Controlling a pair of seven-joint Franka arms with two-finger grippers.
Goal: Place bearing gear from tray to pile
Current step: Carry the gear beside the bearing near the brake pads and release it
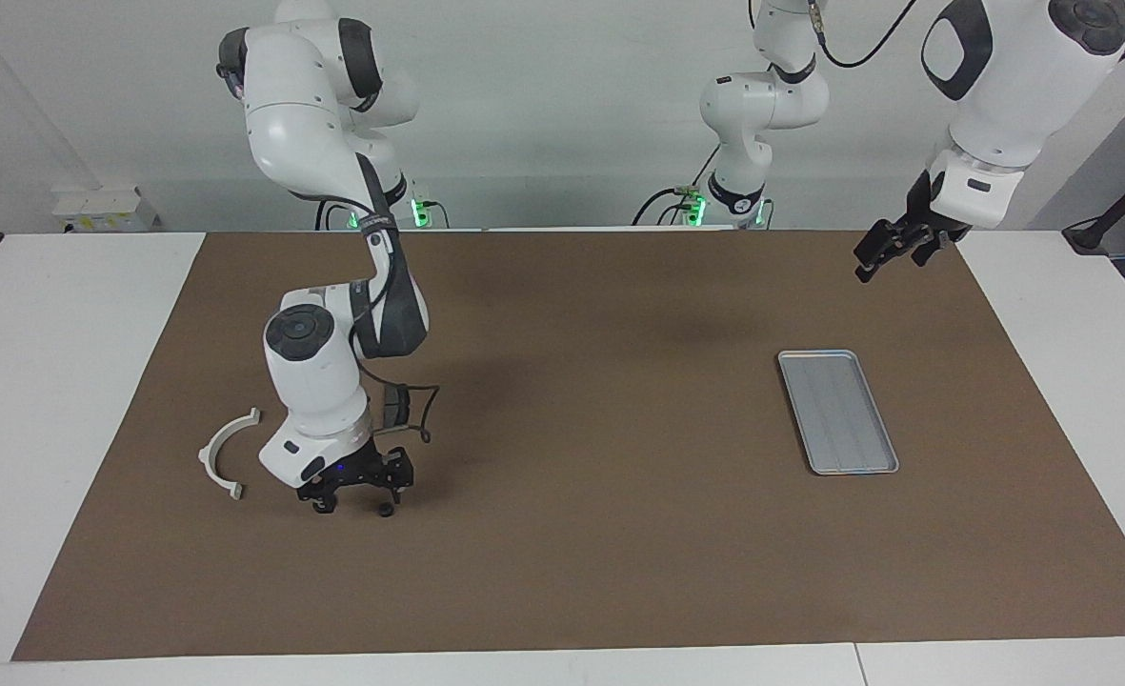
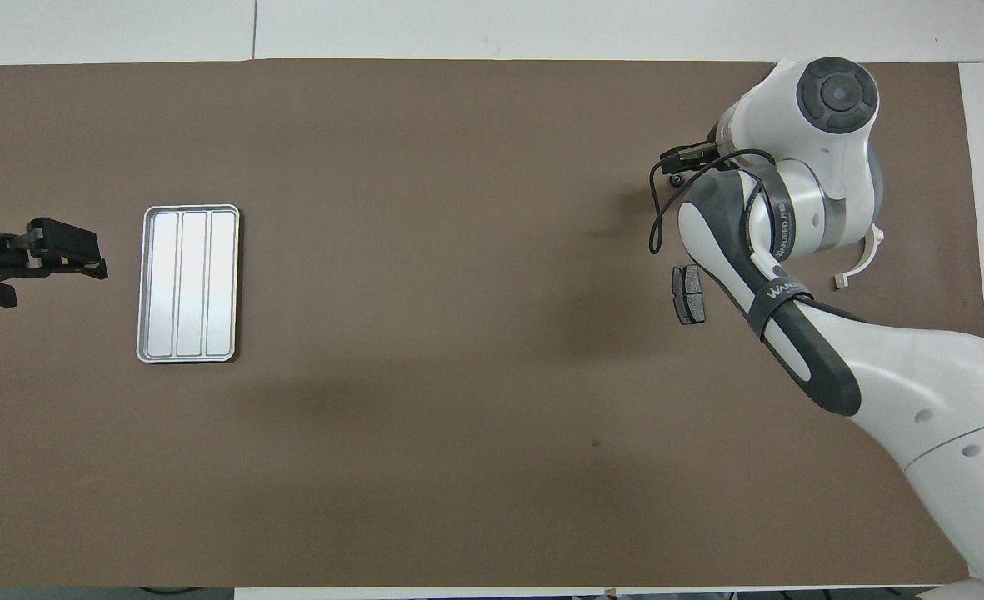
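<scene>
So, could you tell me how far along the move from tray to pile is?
The tray lies bare, so pickup looks done. The right gripper is low at the pile, beside the white bracket and brake pad; it is open and has released. The left gripper waits raised near the tray.

I have two cameras. One sits high across the table and looks at my robots, which stand along the top of its frame. The other hangs above the robots and looks steeply down. Both see the whole brown mat and the tray, turned half around.
</scene>
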